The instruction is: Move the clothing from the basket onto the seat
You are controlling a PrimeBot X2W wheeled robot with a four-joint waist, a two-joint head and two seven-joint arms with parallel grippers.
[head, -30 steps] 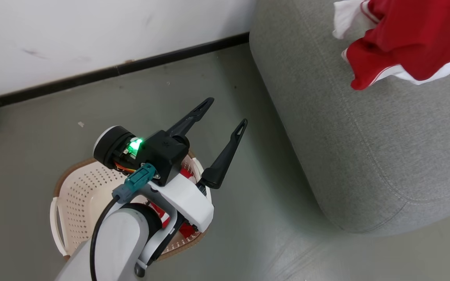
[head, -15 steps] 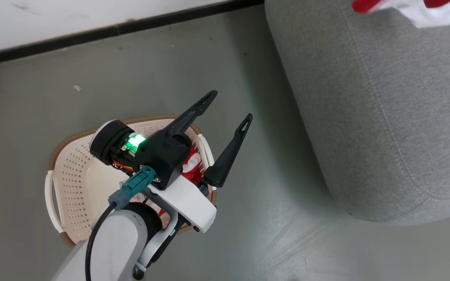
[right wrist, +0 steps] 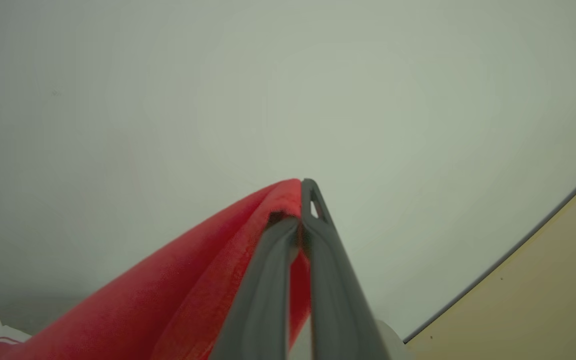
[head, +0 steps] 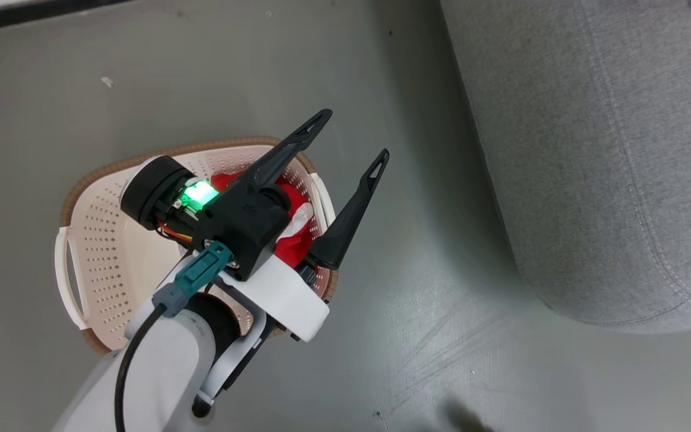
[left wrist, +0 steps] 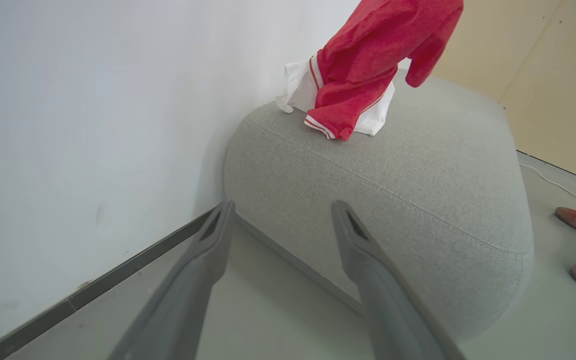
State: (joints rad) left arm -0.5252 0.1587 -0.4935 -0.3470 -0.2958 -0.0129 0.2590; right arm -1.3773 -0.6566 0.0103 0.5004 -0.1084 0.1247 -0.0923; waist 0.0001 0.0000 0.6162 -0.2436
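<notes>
Grey-green smooth floor [head: 441, 288] borders a large light grey fabric sofa [head: 609, 150]. Left of the sofa sits a cream perforated plastic basket [head: 99, 252] holding a crumpled red garment [head: 290, 249]; the left gripper [head: 354, 134] hangs there too, spread wide and empty. Over the sofa's top, the right gripper [right wrist: 304, 210] pinches red white-trimmed clothing [left wrist: 368, 55].

No readable text or labels
</notes>
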